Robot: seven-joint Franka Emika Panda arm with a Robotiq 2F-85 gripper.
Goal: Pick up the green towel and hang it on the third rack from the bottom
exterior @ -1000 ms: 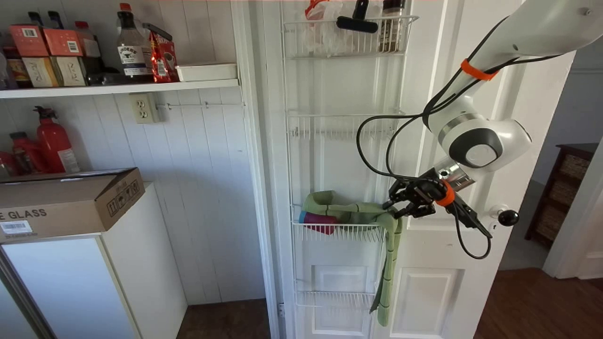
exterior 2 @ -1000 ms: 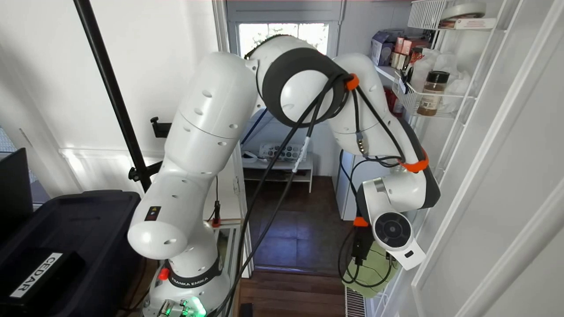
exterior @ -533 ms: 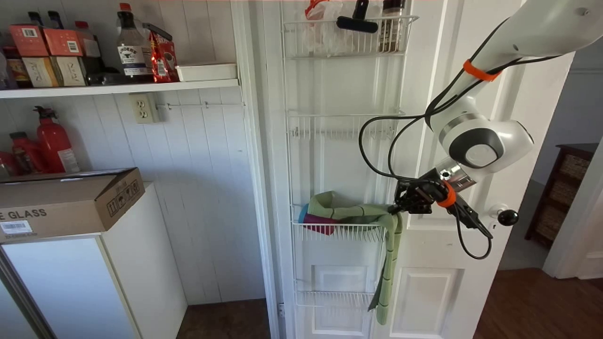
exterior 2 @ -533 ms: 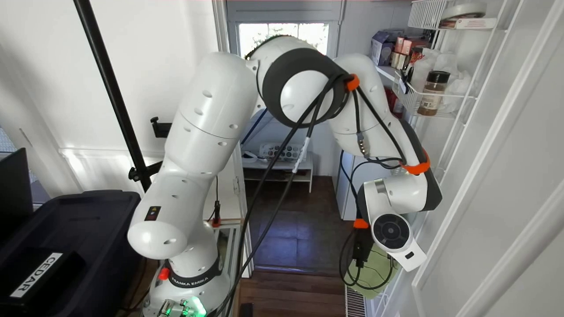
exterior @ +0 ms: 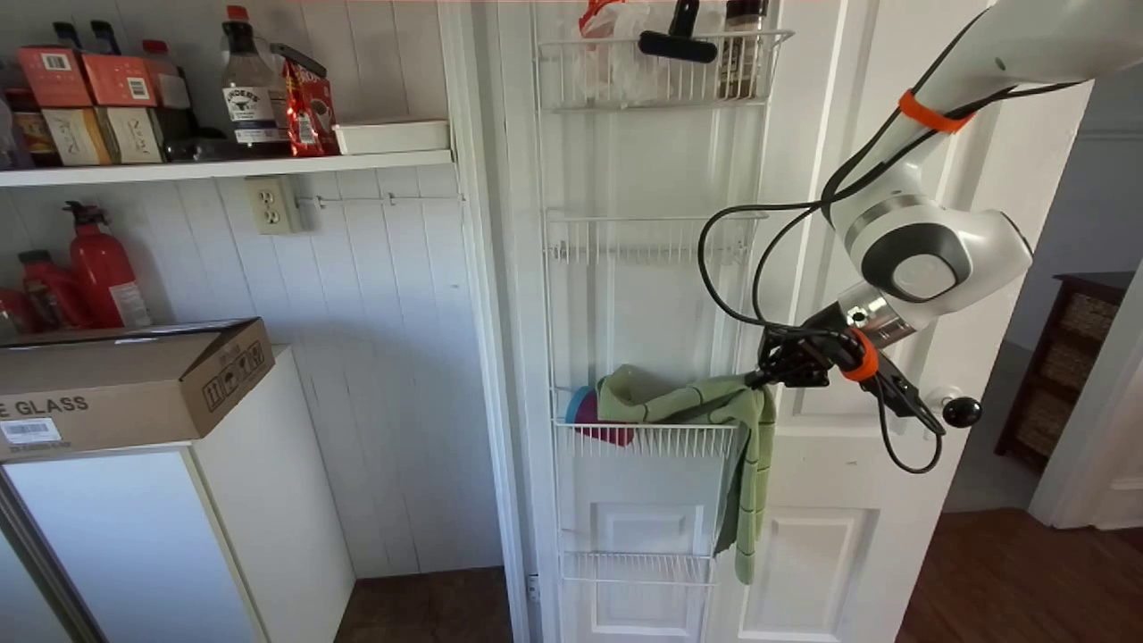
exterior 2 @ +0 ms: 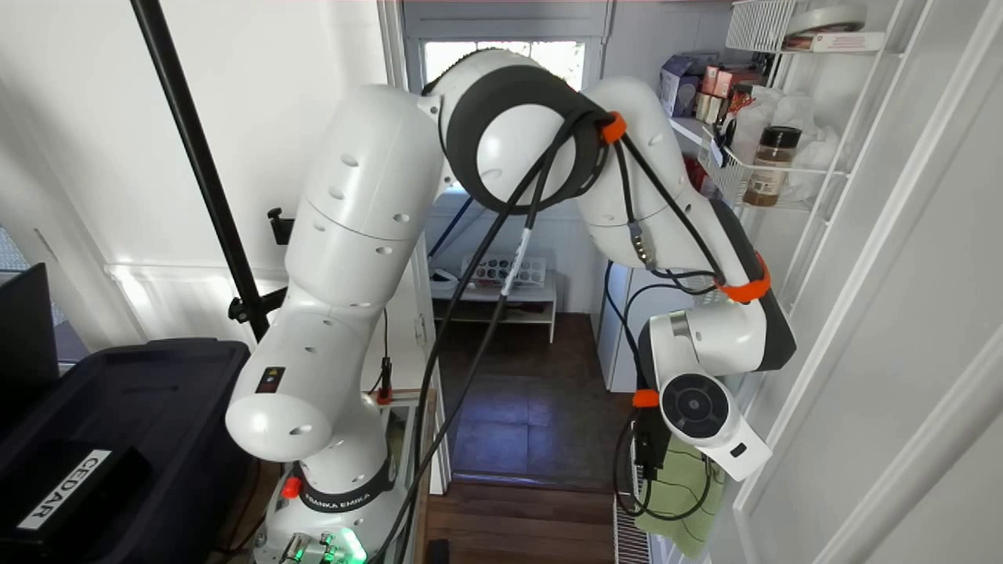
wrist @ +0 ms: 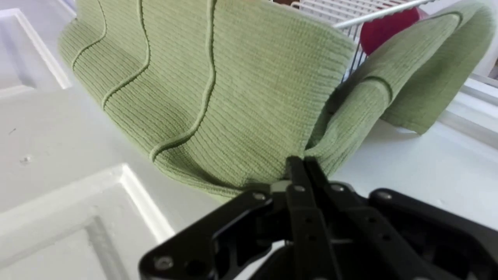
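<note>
The green towel [exterior: 755, 446] lies partly in a white wire basket [exterior: 661, 439], the second visible from the bottom of the door rack, and drapes over its end. It also shows in an exterior view [exterior 2: 683, 493] below the wrist and fills much of the wrist view [wrist: 241, 85]. My gripper [exterior: 757, 379] is shut on a fold of the towel at the basket's end. In the wrist view the fingertips [wrist: 302, 158] are together with cloth pinched at them. The third basket from the bottom [exterior: 656, 237] is above. In an exterior view the fingers are hidden behind the wrist.
A purple and blue item [exterior: 603, 424] sits in the basket beside the towel. The top basket [exterior: 656, 80] holds a bag, a jar and a black-handled tool. A door knob [exterior: 963, 413] is right of the gripper. The white door [exterior: 821, 554] stands behind the rack.
The gripper's fingers have closed on the towel. In an exterior view, it has then moved right and slightly up, pulling the towel right; the hanging end has risen and spread wider.
</note>
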